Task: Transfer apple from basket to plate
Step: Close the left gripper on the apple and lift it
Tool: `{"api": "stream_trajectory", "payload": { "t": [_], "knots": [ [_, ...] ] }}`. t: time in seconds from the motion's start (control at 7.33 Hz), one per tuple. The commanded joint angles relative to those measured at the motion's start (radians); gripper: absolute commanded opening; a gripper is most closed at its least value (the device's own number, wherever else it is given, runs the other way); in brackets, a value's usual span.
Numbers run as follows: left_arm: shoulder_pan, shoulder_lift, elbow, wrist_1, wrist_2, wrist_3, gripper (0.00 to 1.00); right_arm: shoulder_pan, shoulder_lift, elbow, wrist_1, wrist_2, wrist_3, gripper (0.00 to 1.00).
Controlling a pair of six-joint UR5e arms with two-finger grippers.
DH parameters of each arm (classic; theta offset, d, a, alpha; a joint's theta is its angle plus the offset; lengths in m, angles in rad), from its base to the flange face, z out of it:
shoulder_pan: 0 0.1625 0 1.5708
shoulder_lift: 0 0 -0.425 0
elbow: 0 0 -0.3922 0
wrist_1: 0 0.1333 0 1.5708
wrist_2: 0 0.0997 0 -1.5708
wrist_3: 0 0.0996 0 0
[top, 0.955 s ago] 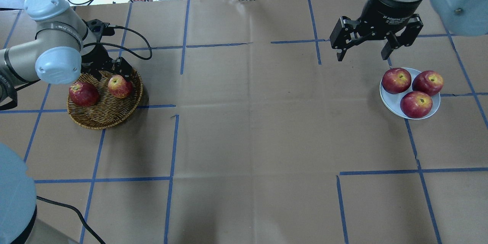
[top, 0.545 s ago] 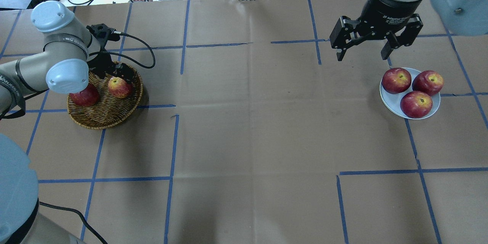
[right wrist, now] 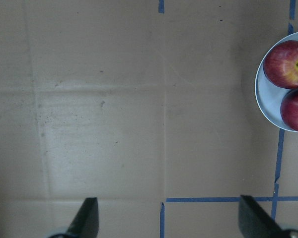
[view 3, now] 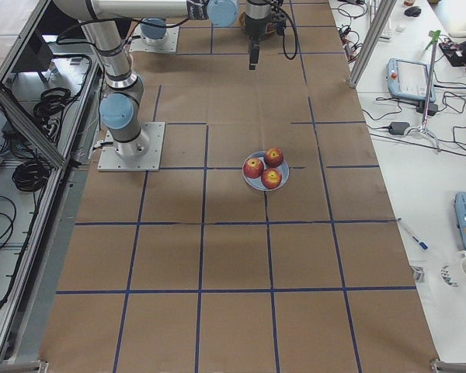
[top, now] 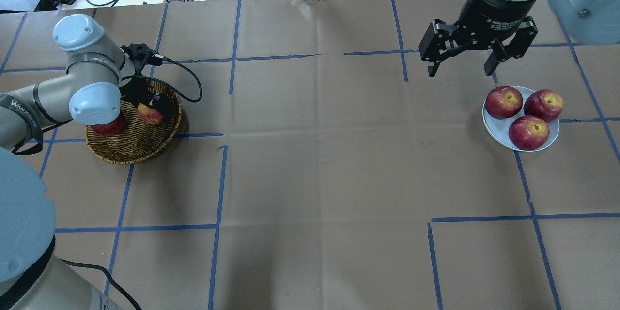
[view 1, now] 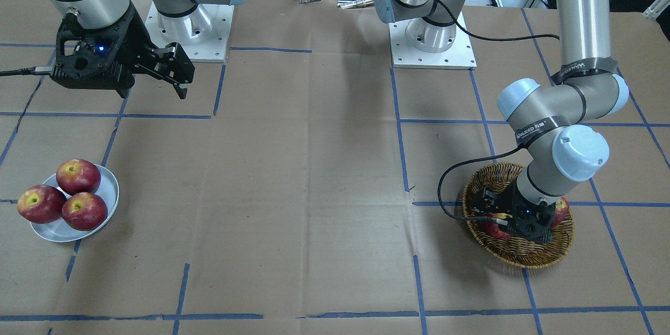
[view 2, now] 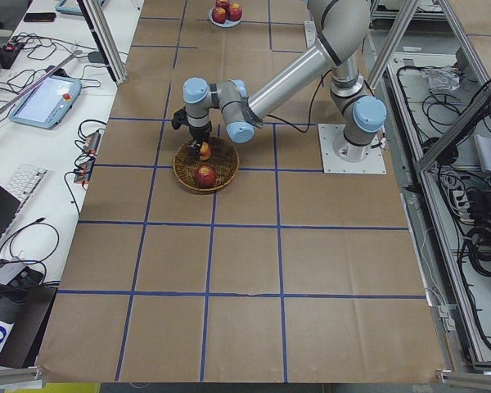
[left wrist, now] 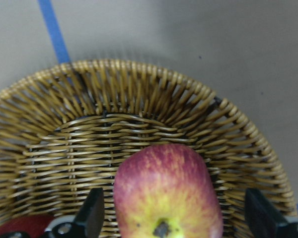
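In the basket, left jaws now flank apple

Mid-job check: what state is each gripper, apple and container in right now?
left gripper: open, fingers either side of the apple, not touching it.
apple: resting in the basket, not gripped.
dark apple: in the basket beside it.
basket: upright, holding two apples.
right gripper: open, empty, hovering near the plate.
plate: holding three red apples.

A red apple streaked yellow-orange, in a tan woven basket; brown table gridded with blue tape; pale grey plate.
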Motion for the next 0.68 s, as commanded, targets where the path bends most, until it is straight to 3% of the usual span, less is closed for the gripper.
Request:
{"api": "stream_trajectory", "payload": {
  "t": [0.0,0.27,0.55],
  "knots": [
    [0.002,-0.020,0.007,0.001,0.000,0.055,0.96,0.001,0.000,-0.002,0.000,0.000,0.000,1.00],
    [0.002,-0.023,0.015,0.001,0.000,0.119,0.84,0.000,0.000,-0.002,0.000,0.000,0.001,1.00],
    [0.002,-0.023,0.020,0.003,-0.001,0.170,0.66,0.001,0.000,-0.002,-0.002,0.000,0.001,1.00]
  ]
}}
